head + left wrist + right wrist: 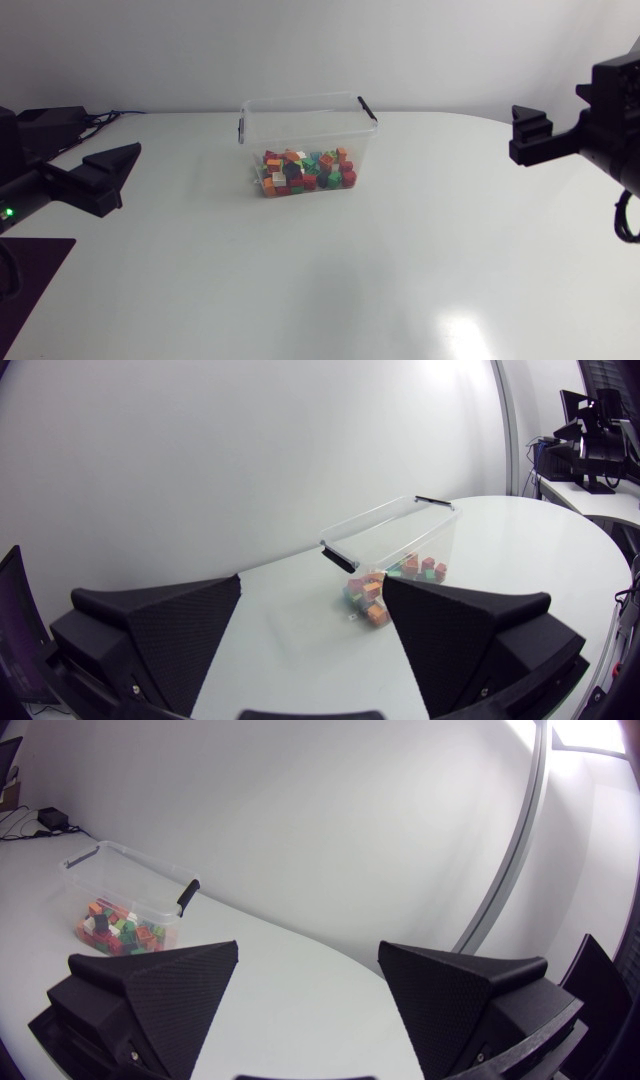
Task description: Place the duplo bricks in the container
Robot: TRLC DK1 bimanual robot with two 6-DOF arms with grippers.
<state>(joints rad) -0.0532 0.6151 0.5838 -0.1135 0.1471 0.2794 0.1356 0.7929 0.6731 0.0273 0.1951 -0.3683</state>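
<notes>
Multicoloured duplo bricks [303, 172] are seen only inside the clear container [310, 125] at the table's [400, 260] far middle, and with the left gripper [312, 585] and right gripper [308, 948] both spread wide and empty, the 2 are best kept well apart from it.

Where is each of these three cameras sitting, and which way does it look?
Head view: fixed above the table, looking down on the clear container of duplo bricks; left gripper and right gripper show at the sides.
Left wrist view: on the left arm's last link, looking across the table at the container past its own open gripper.
Right wrist view: on the right arm's last link, facing the container from the opposite side, own gripper open.
Shared: all three show the container and duplo bricks.
</notes>
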